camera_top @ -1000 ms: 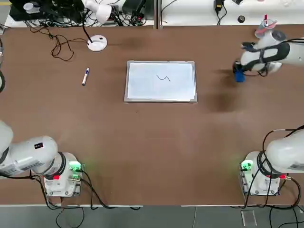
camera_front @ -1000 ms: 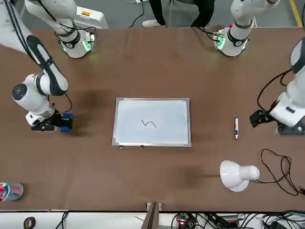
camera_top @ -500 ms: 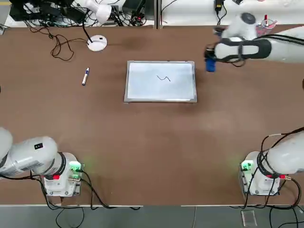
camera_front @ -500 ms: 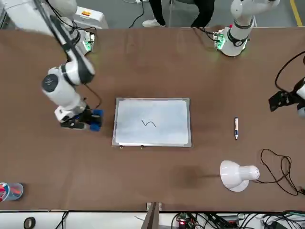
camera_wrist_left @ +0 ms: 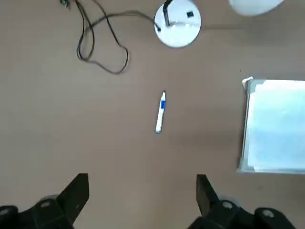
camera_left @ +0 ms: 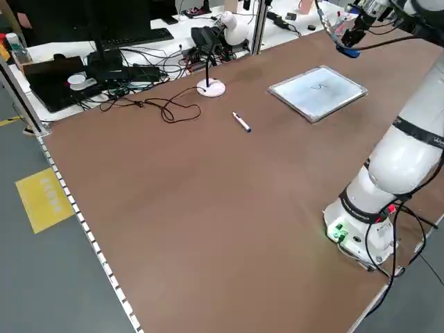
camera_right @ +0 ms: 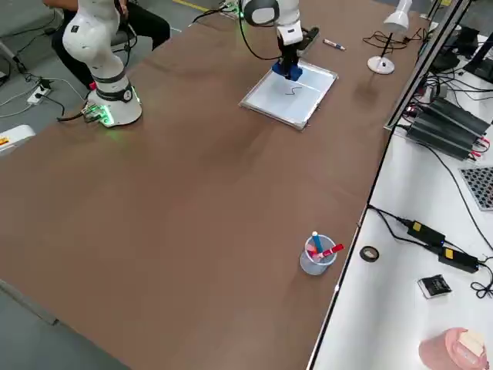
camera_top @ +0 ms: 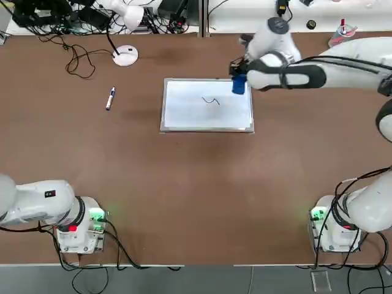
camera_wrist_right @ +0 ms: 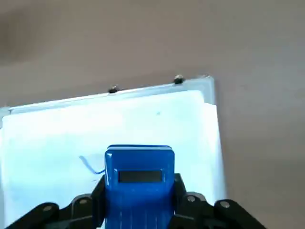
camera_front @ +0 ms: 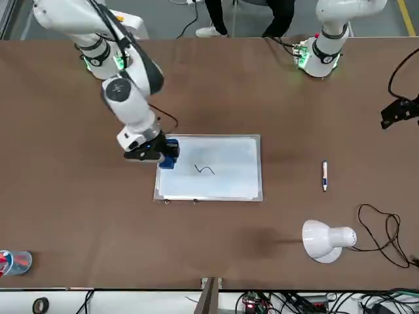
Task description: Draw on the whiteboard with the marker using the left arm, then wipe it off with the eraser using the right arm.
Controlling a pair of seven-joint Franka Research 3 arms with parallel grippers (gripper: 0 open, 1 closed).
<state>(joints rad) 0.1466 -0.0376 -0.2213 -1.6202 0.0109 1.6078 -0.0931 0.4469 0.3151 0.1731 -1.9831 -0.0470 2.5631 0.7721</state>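
Right gripper [camera_wrist_right: 139, 200]: closed on the eraser [camera_wrist_right: 139, 183], one finger to each side of the blue block. Position: over the whiteboard [camera_top: 196, 110], at the edge nearer the robot's right side, toward the far right corner. Contact with the board: none.

Left gripper [camera_wrist_left: 143, 198]: fingers wide, nothing between them; parked off by the tabletop's left edge.

Progress, as judged: drawing half looks done. One short wavy line [camera_top: 211, 101] near the middle of the board. Marker [camera_top: 110, 98] lies loose on the tabletop [camera_top: 184, 196], left of the board, well apart from it. Wiping half remains: line whole, eraser beside it rather than on it. Likely next: lower the block flat and sweep it across the line, then set it down.

Surface: plain brown tabletop. Board lies flat toward the far edge, midway between the sides. White lamp [camera_front: 321, 241] and a loop of black cable [camera_front: 386, 239] near the far left corner; cup of pens [camera_right: 317, 256] near the far right corner.

Room: white desk [camera_right: 385, 308] beyond the far edge, with adapters [camera_right: 439, 247] and wiring. Grey floor [camera_left: 41, 277]; a person's legs [camera_front: 252, 16] behind the robot's side.
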